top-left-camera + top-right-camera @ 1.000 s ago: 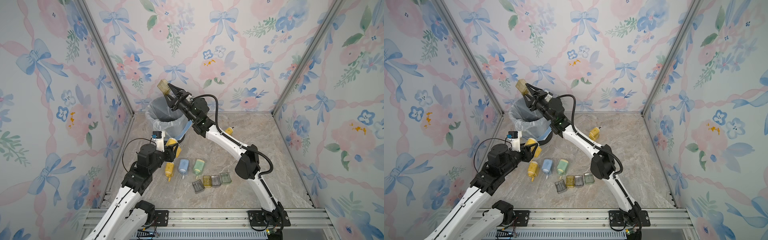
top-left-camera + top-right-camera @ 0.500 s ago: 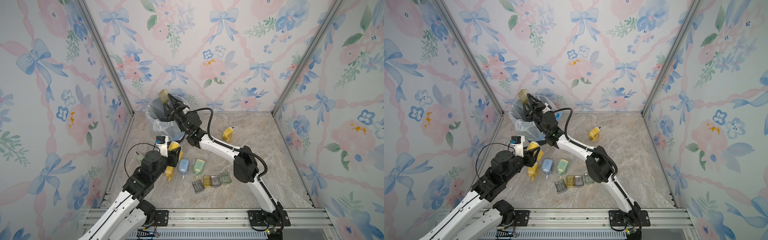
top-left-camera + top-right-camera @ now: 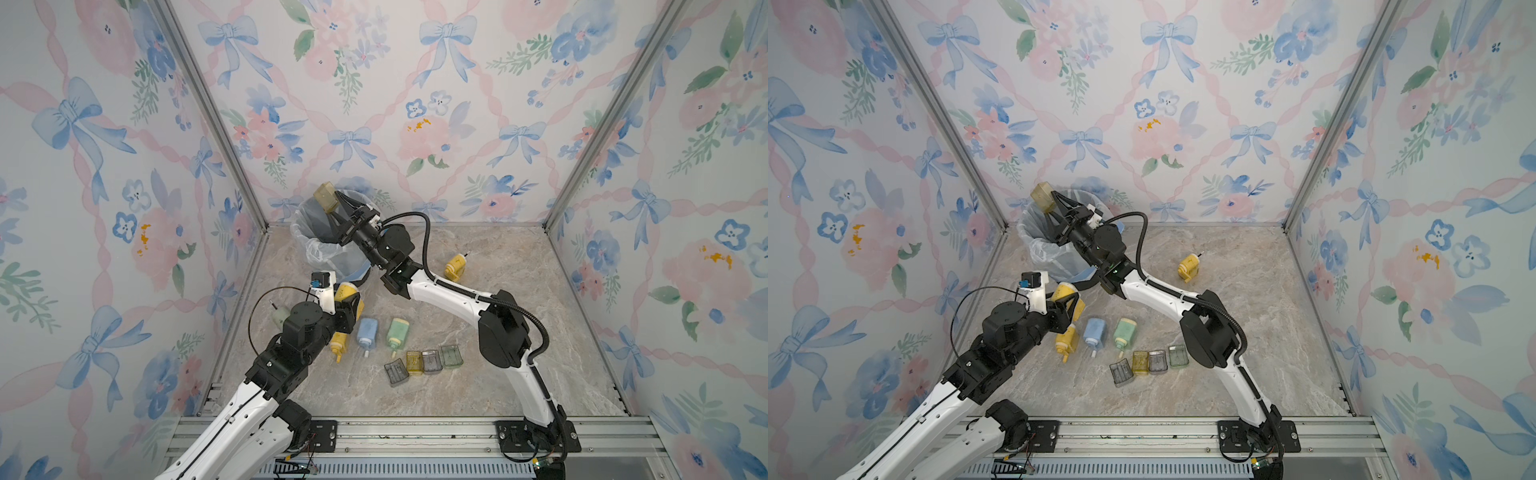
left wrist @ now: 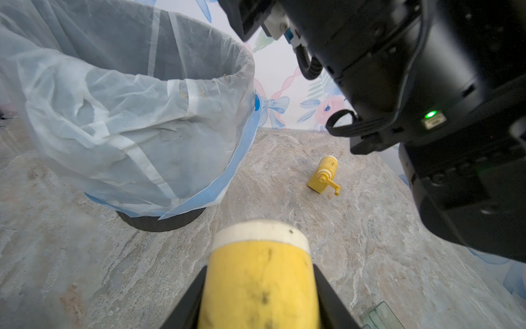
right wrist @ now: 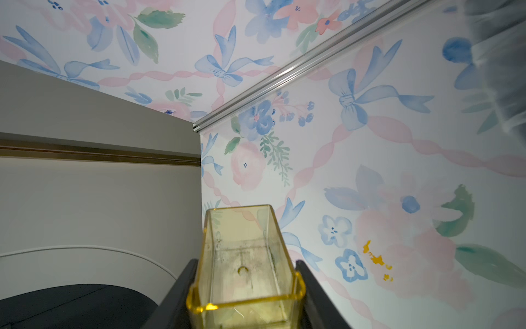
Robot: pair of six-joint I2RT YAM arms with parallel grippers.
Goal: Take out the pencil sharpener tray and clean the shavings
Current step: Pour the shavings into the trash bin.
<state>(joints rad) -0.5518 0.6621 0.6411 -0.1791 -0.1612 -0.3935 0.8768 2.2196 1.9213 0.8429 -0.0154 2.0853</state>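
Bows and pink flowers cover all three walls, with the marbled tabletop [image 3: 511,266] below, and I've got both arms busy in the far-left corner. The right claw [image 3: 334,206] is up high at about 11 o'clock, clamped on the yellow tray [image 3: 325,196], which hangs over the far rim of the bag-lined bin [image 3: 316,249]. Both top views agree on that.

On the right wrist feed, the tray [image 5: 246,256] sits pinched between the two black fingers. It is see-through, with grey smudges on its inner walls and wallpaper showing behind it.

Now the left side. The left claw [image 3: 351,302] is closed tight on the yellow sharpener [image 3: 345,291], near the bin at its 5 o'clock. On the left wrist feed, its white-capped end [image 4: 260,233] points toward the bin's dark base, and the right arm looms dark overhead.

Down on the tabletop, a second yellow sharpener [image 3: 338,343] lies at 6 o'clock from the left claw. From there a blue sharpener [image 3: 368,332] and a green sharpener [image 3: 397,332] lie side by side toward 3 o'clock. Four trays [image 3: 431,360] are lined up at 6 o'clock of the tabletop, the leftmost one skewed. A third yellow sharpener [image 3: 455,266] stands alone at 1 o'clock, well apart from everything, crank handle showing on the left wrist feed.
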